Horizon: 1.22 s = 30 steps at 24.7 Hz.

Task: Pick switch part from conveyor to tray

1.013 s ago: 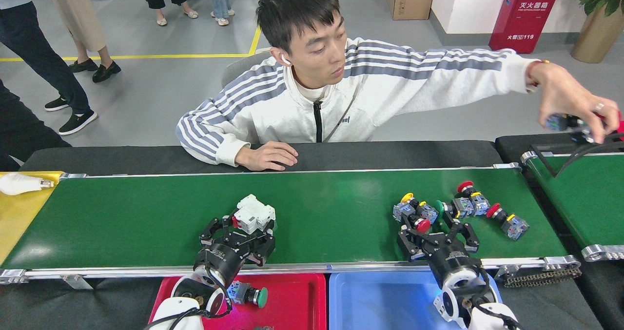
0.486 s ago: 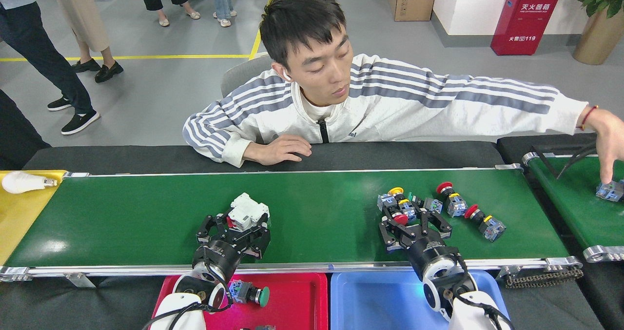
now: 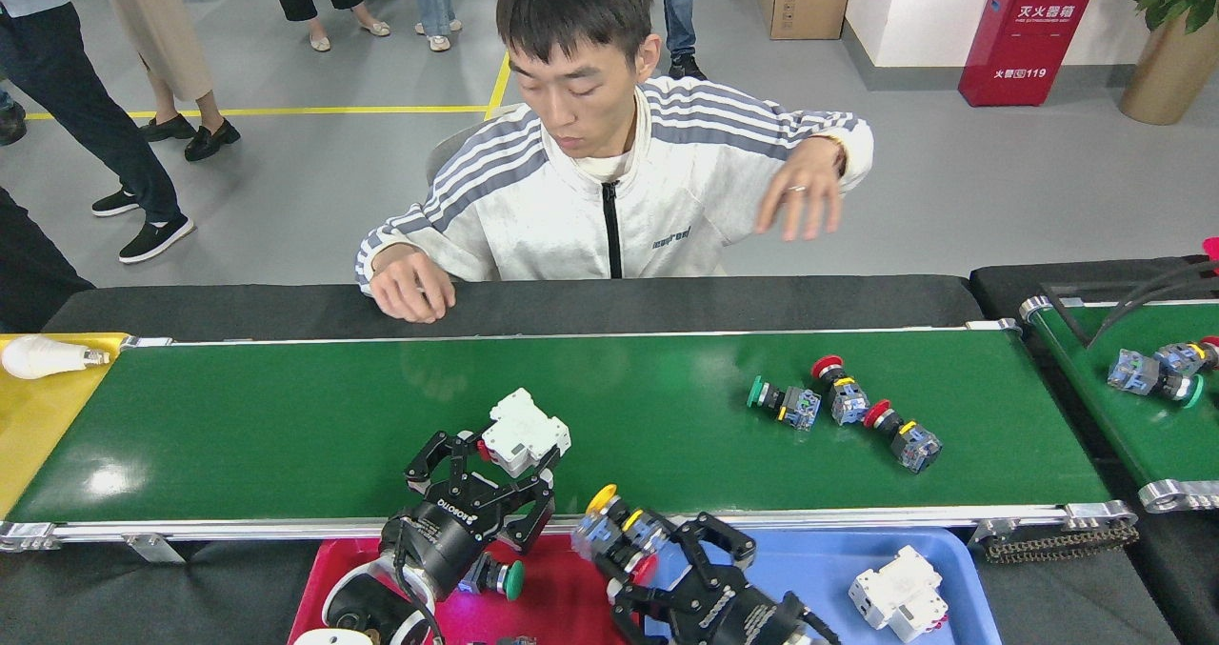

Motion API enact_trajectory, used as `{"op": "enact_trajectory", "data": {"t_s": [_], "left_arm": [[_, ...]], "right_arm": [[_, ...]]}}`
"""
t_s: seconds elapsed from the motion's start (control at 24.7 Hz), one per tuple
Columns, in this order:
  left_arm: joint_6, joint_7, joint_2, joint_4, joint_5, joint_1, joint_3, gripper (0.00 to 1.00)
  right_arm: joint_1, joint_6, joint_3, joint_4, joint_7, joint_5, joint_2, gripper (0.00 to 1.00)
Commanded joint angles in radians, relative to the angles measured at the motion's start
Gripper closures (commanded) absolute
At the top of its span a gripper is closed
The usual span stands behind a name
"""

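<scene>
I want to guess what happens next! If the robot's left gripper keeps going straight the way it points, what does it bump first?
Probably the white breaker block. The left gripper points up the conveyor with the block right at its fingertips, perhaps already between them.

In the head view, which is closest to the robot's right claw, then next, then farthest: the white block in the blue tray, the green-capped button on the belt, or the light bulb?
From the right gripper:
1. White block, just to its right in the blue tray.
2. Green-capped button, up on the conveyor.
3. Light bulb, far left on the yellow surface.

left end effector (image 3: 502, 467): grips breaker (image 3: 525, 432) | right end effector (image 3: 640, 554): grips switches (image 3: 617, 529)
</scene>
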<state>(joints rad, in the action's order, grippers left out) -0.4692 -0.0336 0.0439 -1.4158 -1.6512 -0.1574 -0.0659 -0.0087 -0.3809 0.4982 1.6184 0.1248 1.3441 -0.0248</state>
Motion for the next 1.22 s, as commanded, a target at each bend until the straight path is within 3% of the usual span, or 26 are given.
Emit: {"op": "enact_trajectory", "data": {"t_s": [0.0,0.24,0.32,0.57,0.69,0.77,0.97,1.18], "left_arm": [[-0.003,0.004,-0.002,-0.014,0.002,-0.019,0.0,0.9],[0.008,0.003,0.016,-0.012,-0.007,-0.021,-0.005,0.9],[0.009,0.0,0.045,-0.012,-0.009,-0.024,-0.018,0.9],[0.139,-0.009,0.057,-0.018,-0.007,-0.013,-0.251,0.9],[0.179,-0.011,0.059,-0.041,-0.006,0.001,-0.399,0.89],[0.179,-0.012,0.059,-0.069,-0.009,0.041,-0.476,0.75],[0.228,-0.034,0.076,-0.143,-0.007,0.156,-0.525,0.01],[0.282,-0.032,0.073,-0.179,-0.002,0.16,-0.5,0.0]], "right_arm": [[-0.008,-0.007,0.023,0.011,-0.008,-0.002,0.006,0.0],[-0.005,-0.007,0.02,0.017,-0.011,-0.011,0.005,0.0],[0.003,0.004,-0.038,0.032,-0.03,-0.017,-0.01,0.0],[0.15,0.008,-0.654,0.09,-0.057,-0.102,0.051,0.0],[0.205,0.008,-0.813,0.089,-0.06,-0.102,0.054,0.0],[0.211,0.008,-0.833,0.083,-0.065,-0.1,0.052,0.0],[0.213,0.007,-0.834,0.081,-0.066,-0.098,0.048,0.0],[0.214,-0.007,-0.819,0.084,-0.067,-0.089,0.037,0.0]]}}
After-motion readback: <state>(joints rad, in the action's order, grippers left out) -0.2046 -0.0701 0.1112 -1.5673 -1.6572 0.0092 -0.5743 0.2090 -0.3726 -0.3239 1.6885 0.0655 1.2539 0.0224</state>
